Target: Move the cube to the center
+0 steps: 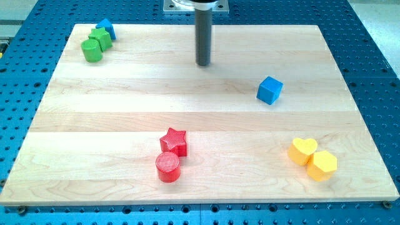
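Observation:
A blue cube sits on the wooden board, right of the middle and a little toward the view's top. My tip rests on the board near the top middle, up and to the left of the cube, well apart from it and touching no block.
A red star and a red cylinder sit together at the bottom middle. A yellow heart and a yellow hexagon sit at the bottom right. A green cylinder, another green block and a blue block cluster at the top left.

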Robot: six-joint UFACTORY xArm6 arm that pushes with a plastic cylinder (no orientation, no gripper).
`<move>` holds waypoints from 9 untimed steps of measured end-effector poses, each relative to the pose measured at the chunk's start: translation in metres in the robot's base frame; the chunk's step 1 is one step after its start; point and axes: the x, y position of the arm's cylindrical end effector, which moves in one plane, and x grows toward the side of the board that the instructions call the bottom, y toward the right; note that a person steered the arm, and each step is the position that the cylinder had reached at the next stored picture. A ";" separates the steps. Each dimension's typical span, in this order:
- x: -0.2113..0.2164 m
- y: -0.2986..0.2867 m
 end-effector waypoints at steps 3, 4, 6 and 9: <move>0.099 0.164; 0.114 0.068; 0.101 -0.003; 0.064 0.017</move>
